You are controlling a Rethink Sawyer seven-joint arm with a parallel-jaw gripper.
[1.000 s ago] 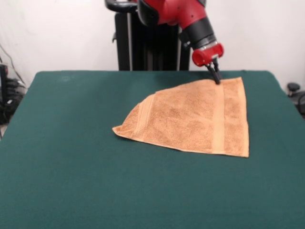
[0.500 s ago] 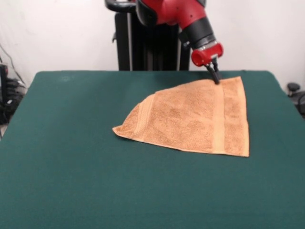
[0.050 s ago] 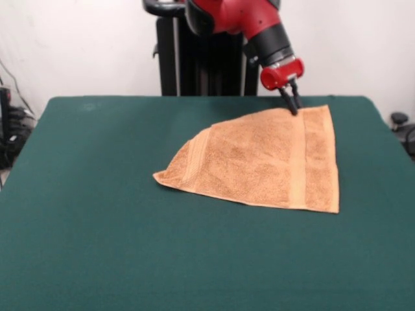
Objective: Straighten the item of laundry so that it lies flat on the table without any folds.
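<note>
One towel [image 3: 259, 162] lies in view, orange-tan terry cloth, and it is the only piece of laundry to be seen. Two flat woven bands cross it: one [image 3: 297, 159] runs near its right side, the other [image 3: 194, 159] near its left end. One table [image 3: 97, 214] with a dark green top carries it. One red and black arm [image 3: 249, 23] comes down from above, ending in one gripper [image 3: 293, 103] with two dark fingers [image 3: 290, 98]. One black upright column [image 3: 194, 55] stands behind the table. At the right edge sits one dark object [image 3: 399, 120], too small to identify.
</note>
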